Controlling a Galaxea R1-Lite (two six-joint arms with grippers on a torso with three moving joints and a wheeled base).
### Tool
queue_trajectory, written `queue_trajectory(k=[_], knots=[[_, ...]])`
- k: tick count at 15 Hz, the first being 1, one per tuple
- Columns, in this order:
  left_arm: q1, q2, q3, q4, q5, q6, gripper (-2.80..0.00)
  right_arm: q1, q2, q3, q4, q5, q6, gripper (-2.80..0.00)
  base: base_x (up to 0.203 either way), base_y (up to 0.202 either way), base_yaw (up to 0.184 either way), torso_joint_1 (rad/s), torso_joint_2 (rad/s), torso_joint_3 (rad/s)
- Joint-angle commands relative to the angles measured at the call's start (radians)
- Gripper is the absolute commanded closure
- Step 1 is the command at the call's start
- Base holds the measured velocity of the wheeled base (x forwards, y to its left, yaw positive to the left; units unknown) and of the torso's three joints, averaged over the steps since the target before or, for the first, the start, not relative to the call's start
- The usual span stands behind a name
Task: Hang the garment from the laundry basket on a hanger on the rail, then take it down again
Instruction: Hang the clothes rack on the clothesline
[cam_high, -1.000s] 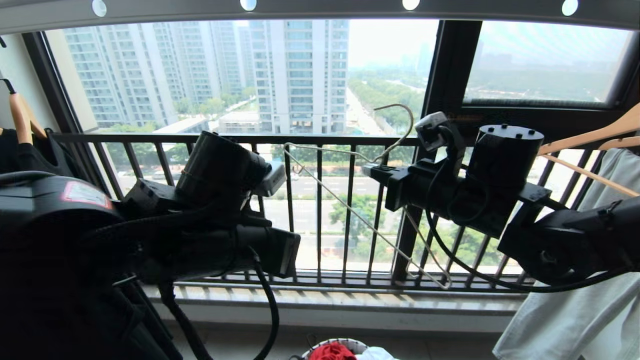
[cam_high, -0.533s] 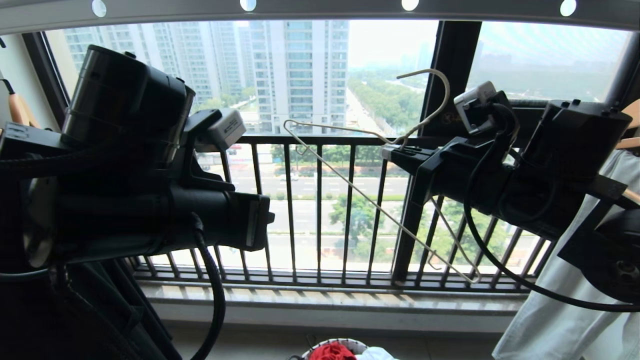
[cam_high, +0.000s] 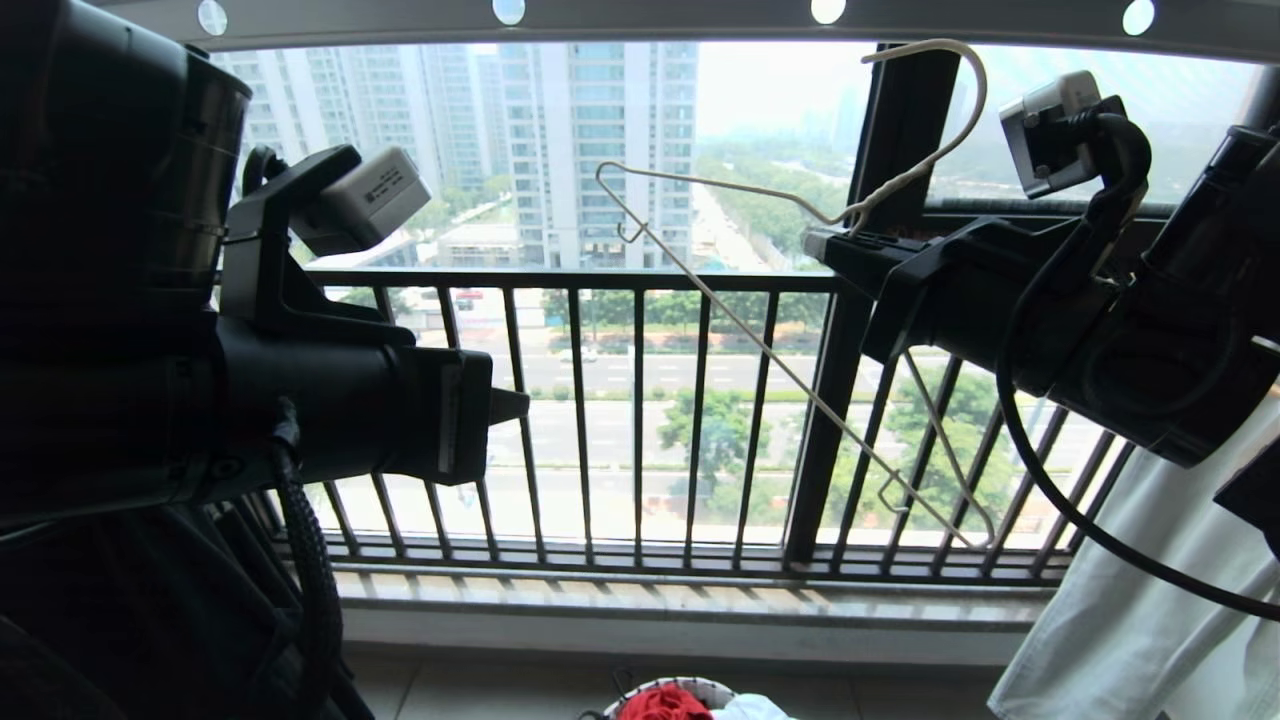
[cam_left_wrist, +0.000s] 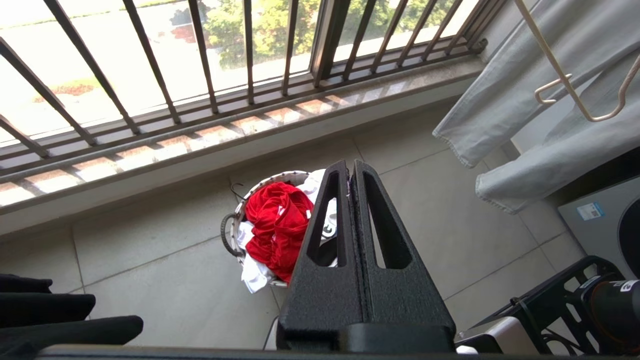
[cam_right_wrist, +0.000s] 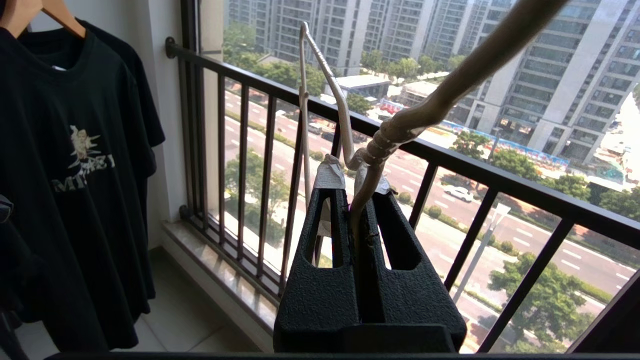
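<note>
R gripper (cam_high: 822, 243) clamps bare hanger (cam_high: 760, 345) at its neck, hook up near rail (cam_high: 660, 14), prob. to hook it; L gripper (cam_left_wrist: 351, 167) shut, empty; shirt (cam_left_wrist: 275, 227) in basket (cam_left_wrist: 231, 231).

Laundry basket (cam_high: 668, 686) half below head view's edge.

Matte black arms, thick black cables looping off them, pale grey camera boxes on top, textured black triangular fingers (cam_left_wrist: 360, 240)
</note>
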Motion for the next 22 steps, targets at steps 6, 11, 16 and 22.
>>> queue_trajectory(k=[6, 11, 16, 22], knots=[[-0.004, -0.029, -0.009, 0.043, 0.002, 0.002, 0.00, 0.001, 0.019, -0.143, 0.160, -0.019, -0.027, 0.00, 0.000, 0.000, 0.000, 0.000, 0.00, 0.000], [-0.011, -0.028, 0.002, 0.039, 0.001, 0.003, 0.00, -0.005, 0.055, -0.270, 0.244, -0.074, -0.051, 0.00, 0.000, 0.000, 0.000, 0.000, 0.00, 0.000], [-0.030, -0.072, -0.005, 0.039, 0.006, 0.003, 0.00, -0.040, 0.112, -0.363, 0.316, -0.085, -0.053, 0.00, 0.000, 0.000, 0.000, 0.000, 0.00, 0.000], [-0.033, -0.101, -0.005, 0.039, 0.009, 0.004, 0.00, -0.075, 0.177, -0.468, 0.392, -0.085, -0.053, 0.00, 0.000, 0.000, 0.000, 0.000, 0.00, 0.000]])
